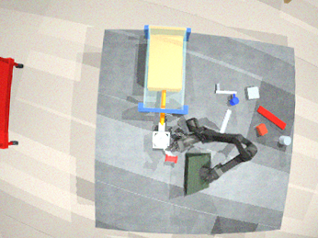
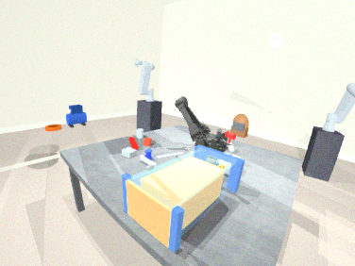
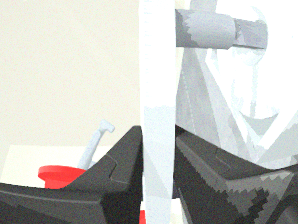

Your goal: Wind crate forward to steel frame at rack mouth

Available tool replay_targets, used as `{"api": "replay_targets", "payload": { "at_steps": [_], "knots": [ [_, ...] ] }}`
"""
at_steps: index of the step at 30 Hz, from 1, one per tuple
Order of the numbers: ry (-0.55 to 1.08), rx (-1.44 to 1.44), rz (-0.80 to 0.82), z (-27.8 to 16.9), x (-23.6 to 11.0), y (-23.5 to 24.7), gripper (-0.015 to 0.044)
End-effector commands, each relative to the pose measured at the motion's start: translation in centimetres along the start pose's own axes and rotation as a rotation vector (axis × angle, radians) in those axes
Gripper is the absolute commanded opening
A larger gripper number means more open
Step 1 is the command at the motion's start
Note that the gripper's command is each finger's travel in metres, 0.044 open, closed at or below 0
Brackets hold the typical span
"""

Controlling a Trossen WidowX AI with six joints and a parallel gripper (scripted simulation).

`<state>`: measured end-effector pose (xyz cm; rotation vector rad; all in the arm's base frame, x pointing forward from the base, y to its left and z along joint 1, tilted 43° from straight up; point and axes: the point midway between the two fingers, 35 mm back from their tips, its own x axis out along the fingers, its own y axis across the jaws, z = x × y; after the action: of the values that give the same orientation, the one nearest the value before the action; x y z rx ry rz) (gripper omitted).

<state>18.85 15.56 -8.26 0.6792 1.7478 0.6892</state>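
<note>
One pale handle bar [image 3: 157, 96] stands gripped between the nearly closed jaws of the end effector [image 1: 175, 144], its long axis running up the middle of the wrist view. In the top view the white winch [image 1: 160, 139] lies just to the left of the end effector, at frame centre, with a red knob [image 1: 170, 158] just below it (apparently the crank's grip). Above, the orange strap [image 1: 163, 104] runs straight up to the tan crate [image 1: 164, 59], which sits flat inside the blue-framed cubby [image 1: 162, 109], its front short of the frame on the grey bench [image 1: 120, 189].

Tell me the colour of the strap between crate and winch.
Orange strap; clearest in the top view.
</note>
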Motion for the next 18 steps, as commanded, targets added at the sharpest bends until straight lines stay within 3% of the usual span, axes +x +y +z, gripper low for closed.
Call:
{"api": "replay_targets", "payload": {
  "at_steps": [1, 18],
  "knots": [
    [0.0, 0.0, -0.001, 0.03, 0.01, -0.05, 0.0],
    [-0.001, 0.001, -0.001, 0.0, 0.11, -0.35, 0.0]
  ]
}}
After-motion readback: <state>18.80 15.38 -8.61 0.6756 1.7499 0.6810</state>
